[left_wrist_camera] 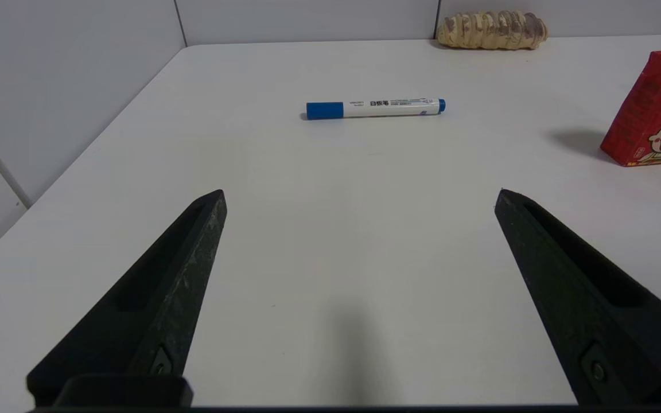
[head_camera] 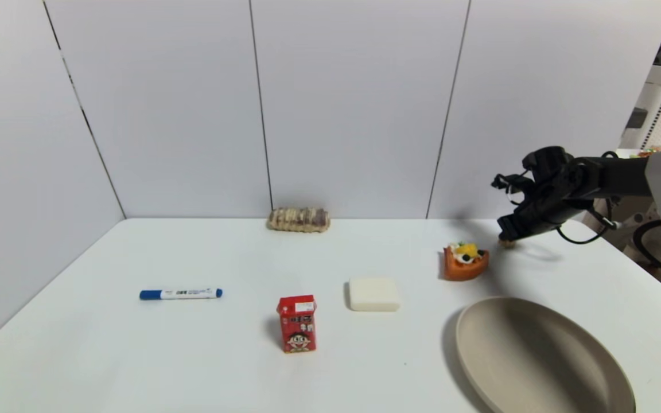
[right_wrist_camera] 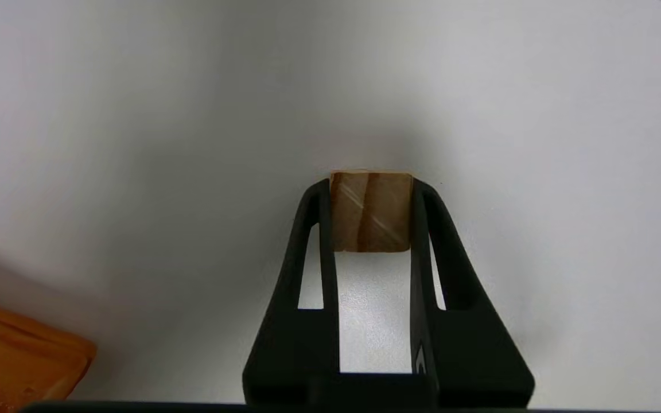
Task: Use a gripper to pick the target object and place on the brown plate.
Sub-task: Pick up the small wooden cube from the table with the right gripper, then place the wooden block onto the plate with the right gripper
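Head view: right gripper (head_camera: pixel 507 241) low over the white table (head_camera: pixel 193 355) at the far right, arm reaching in from the right edge, black cables looping beside the wrist. At its tip a small tan cube (head_camera: pixel 507 244), sitting at or just on the table surface; cannot tell from here whether it is lifted. Orange cake slice (head_camera: pixel 465 261) with fruit topping lies just beside the gripper, on its left and slightly nearer the robot. Brown plate (head_camera: pixel 543 358) sits near the front right corner, well apart from the cube, nothing on it. White rectangular block (head_camera: pixel 373 294) lies near the table's middle, left of the plate; red drink carton (head_camera: pixel 297 323) stands upright further left and closer to the robot; blue-capped marker (head_camera: pixel 180 293) lies flat on the left side; a braided bread roll (head_camera: pixel 299 219) rests against the back wall. Right wrist view: the 2 fingers (right_wrist_camera: pixel 319 241) are clamped on the tan cube (right_wrist_camera: pixel 371 211), 1 on each side face, both touching it, the cube seated at the fingertips. A corner of the orange cake slice (right_wrist_camera: pixel 15 361) shows at the picture's edge. Left wrist view: left gripper (left_wrist_camera: pixel 359 198) hangs above the table's left part with its 2 fingers (left_wrist_camera: pixel 193 252) spread wide apart, nothing between them; beyond it the marker (left_wrist_camera: pixel 375 108), the carton (left_wrist_camera: pixel 654 109) and the roll (left_wrist_camera: pixel 491 28).
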Controlling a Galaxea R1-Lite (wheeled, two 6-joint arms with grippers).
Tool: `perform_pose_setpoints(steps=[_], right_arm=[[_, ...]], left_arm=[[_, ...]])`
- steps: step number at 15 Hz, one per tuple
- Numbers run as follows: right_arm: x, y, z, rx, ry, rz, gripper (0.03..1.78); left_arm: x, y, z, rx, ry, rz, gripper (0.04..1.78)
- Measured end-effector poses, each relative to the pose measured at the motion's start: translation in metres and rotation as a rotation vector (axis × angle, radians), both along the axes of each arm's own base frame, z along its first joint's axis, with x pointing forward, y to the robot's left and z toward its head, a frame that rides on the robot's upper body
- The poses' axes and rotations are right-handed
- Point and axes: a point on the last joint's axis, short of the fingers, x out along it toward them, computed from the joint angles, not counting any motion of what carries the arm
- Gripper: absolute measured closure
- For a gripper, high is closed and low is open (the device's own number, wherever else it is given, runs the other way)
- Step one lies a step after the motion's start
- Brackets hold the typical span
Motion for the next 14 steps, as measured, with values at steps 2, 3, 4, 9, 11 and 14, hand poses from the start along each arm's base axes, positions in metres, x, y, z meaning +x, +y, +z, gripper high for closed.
perform_pose_setpoints(steps=[2,3,4,9,11,14], right_arm=[[-0.001,-0.001,0.001,0.000,0.003,-0.001,1.46],[-0.001,-0.001,0.001,0.000,0.002,-0.001,1.46],[-0.001,-0.001,0.003,0.000,-0.002,-0.001,1.46],[-0.018,-0.004,0.051,-0.002,-0.095,-0.025,1.46],[-0.040,-0.006,0.080,0.013,-0.117,-0.059,1.46],[-0.093,-0.004,0.101,0.036,-0.071,-0.096,1.46]], left_arm=[[0.000,0.000,0.000,0.000,0.000,0.000,0.13],[0.000,0.000,0.000,0.000,0.000,0.000,0.13],[0.000,0.000,0.000,0.000,0.000,0.000,0.13],[0.000,0.000,0.000,0.000,0.000,0.001,0.13],[0.000,0.000,0.000,0.000,0.000,0.000,0.13],[0.000,0.000,0.000,0.000,0.000,0.000,0.13]])
